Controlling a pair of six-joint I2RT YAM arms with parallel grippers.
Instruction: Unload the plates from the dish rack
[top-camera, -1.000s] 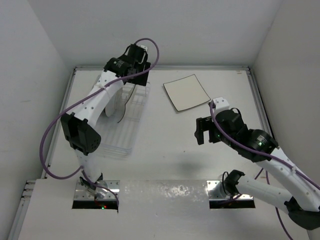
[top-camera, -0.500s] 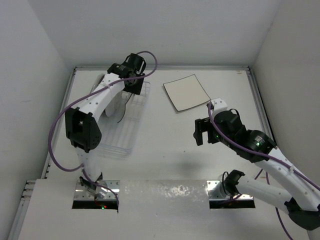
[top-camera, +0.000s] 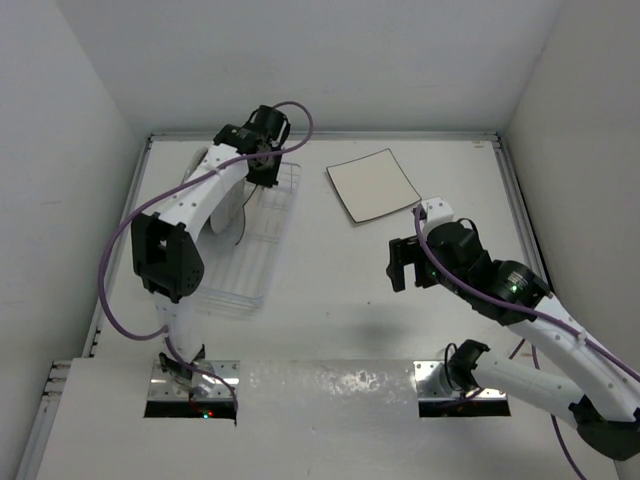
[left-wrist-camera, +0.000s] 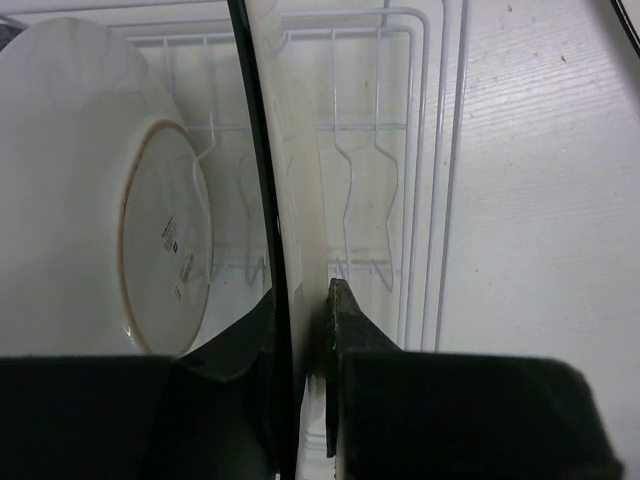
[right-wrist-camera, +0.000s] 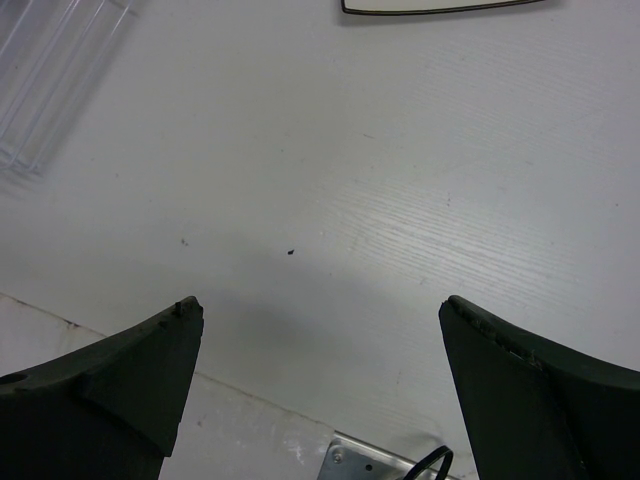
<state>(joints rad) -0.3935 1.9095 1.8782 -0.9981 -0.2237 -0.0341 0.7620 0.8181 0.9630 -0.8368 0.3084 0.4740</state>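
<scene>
Done so far: one cream-white square plate with a dark rim (top-camera: 373, 185) lies flat on the white table (top-camera: 330, 300), well apart from the rack and to its right in the overhead view. Left to do: at least two plates stand on edge in the clear plastic dish rack (top-camera: 255, 272) at the table's left. One is a thin dark-edged plate (left-wrist-camera: 262, 180), seen edge-on from the left wrist. Just beside it is a round cream-white plate (left-wrist-camera: 150, 230) showing its underside with a tan foot ring. Any further plates behind the arm cannot be made out. Judged roughly a third done, second removal in hand. Left gripper (left-wrist-camera: 300, 300) sits over the rack's far end, clenched on the rim of the thin dark-edged plate, one finger on each face; the plate appears seated among the wire dividers (left-wrist-camera: 360, 180). Right gripper (right-wrist-camera: 320, 310) hovers over bare table near centre, jaws spread wide, holding and touching nothing
</scene>
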